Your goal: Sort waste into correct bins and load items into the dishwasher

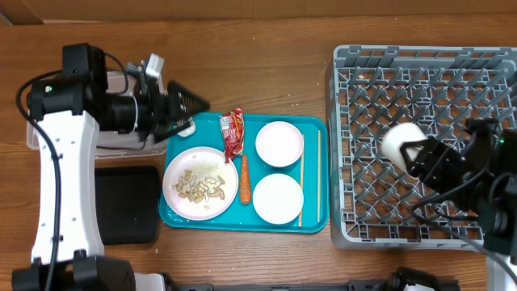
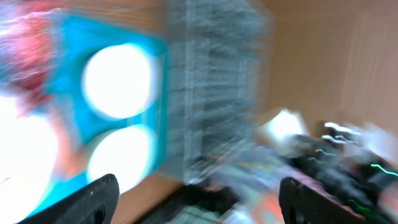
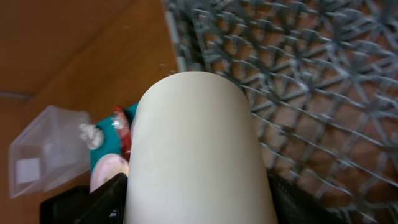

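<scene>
- Over the left half of the dish rack (image 1: 365,89), the small white cup (image 1: 398,139) lies on its side, grasped by the right gripper (image 1: 414,150). In the right wrist view the cup fills the space between the two fingers.
- The grey lattice under the cup holds nothing else that shows.
- Just left of the rack is the teal tray (image 1: 313,220), which carries the rest of the tableware.
- Two white bowls (image 1: 279,143) stand one behind the other on its right half. One chopstick (image 1: 318,162) lies along the right edge and another (image 1: 300,190) lies just beside the bowls.
- The round white plate (image 1: 179,166) sits on the tray's left half with rice and food scraps (image 1: 202,186) on it.
- The small orange carrot (image 1: 244,179) lies between the plate and the nearer bowl.
- The crumpled red snack wrapper (image 1: 233,133) lies at the tray's far edge, touching the plate's rim.
- The black tray (image 1: 125,204) lies just left of the teal tray.
- The clear tub (image 3: 43,149) stands behind the black tray, partly under the left arm.
- A white tissue (image 3: 92,134) shows at the tub's end nearest the teal tray. It is outside the tub.
- The left gripper (image 2: 202,199) hangs over the teal tray's far left corner. Its fingertips (image 2: 99,196) stand wide apart with nothing between them. That wrist view is badly blurred.
</scene>
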